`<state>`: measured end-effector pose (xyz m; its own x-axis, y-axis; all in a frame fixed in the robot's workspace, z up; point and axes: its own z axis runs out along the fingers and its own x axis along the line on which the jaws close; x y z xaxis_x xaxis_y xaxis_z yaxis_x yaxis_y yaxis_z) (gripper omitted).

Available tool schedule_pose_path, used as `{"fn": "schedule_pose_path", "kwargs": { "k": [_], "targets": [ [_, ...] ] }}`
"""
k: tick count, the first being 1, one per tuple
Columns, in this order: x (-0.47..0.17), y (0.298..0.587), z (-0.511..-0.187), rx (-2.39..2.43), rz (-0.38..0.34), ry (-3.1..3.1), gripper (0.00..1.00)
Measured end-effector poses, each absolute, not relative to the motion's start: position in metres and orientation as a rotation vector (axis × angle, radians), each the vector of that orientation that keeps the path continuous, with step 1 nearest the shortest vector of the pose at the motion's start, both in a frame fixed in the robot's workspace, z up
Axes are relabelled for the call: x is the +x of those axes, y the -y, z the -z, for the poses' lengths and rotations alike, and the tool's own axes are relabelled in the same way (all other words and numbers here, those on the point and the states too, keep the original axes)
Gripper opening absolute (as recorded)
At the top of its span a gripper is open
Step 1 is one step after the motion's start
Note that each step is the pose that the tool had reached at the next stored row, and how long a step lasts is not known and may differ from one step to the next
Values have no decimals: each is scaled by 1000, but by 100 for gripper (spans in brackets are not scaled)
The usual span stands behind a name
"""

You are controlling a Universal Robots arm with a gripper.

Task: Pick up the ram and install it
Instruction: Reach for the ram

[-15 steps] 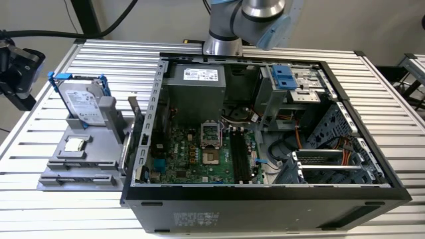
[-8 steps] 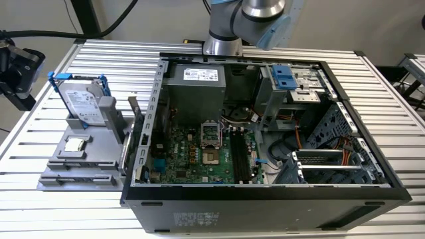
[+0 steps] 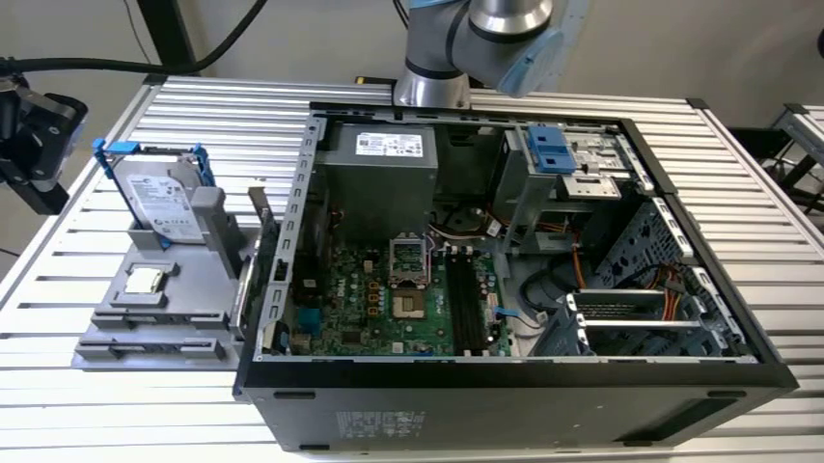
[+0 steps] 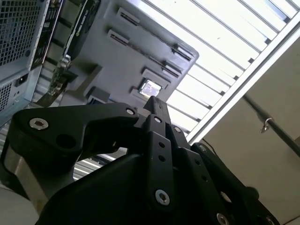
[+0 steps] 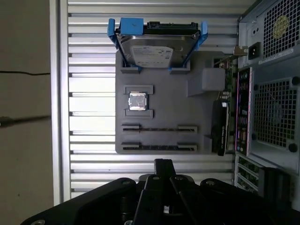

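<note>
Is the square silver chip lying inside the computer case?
No, the square silver chip sits on the gray holder outside the case.

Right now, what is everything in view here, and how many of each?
table: one, silver slats, under everything.
computer case: one, black, open, on the table.
circuit board: one, green, inside the case.
tray: one, grey, beside the case.
hard drive: one, silver in blue bracket, upright at the tray's end.
chip: one, small silver square, in a tray pocket.
memory sticks: seemingly two, slim, dark, in the tray's long holders.
robot arm: one, silver and blue, behind the case.
tool: one, black, shut, empty, near the tray.
</note>
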<state>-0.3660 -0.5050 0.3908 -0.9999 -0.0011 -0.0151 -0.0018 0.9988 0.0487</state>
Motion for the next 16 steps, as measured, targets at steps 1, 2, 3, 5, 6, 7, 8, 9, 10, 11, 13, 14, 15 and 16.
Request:
{"fn": "schedule_pose_path", "kwargs": {
  "k": [1, 2, 3, 5, 6, 7, 8, 9, 10, 11, 13, 14, 15, 16],
  "targets": [
    [-366, 505, -391, -16, -76, -3126, 0],
    [-366, 505, -391, -33, -76, -3126, 0],
    [-366, 505, -391, -52, -77, -3126, 0],
    [-366, 505, -391, -94, -77, -3125, 0],
    [-366, 505, -391, -114, -77, -3125, 0],
    [-366, 505, -391, -126, -77, -3125, 0],
    [-366, 505, -391, -126, -77, -3125, 0],
    [-366, 505, -391, -127, -77, -3125, 0],
    [-366, 505, -391, -127, -77, -3125, 0],
    [-366, 505, -391, -127, -77, -3125, 0],
    [-366, 505, -391, -130, -77, -3125, 0],
    [-366, 505, -391, -138, -77, -3125, 0],
    [-366, 504, -391, -151, -77, -3124, 0],
    [-366, 504, -391, -168, -77, -3124, 0]
  ]
}}
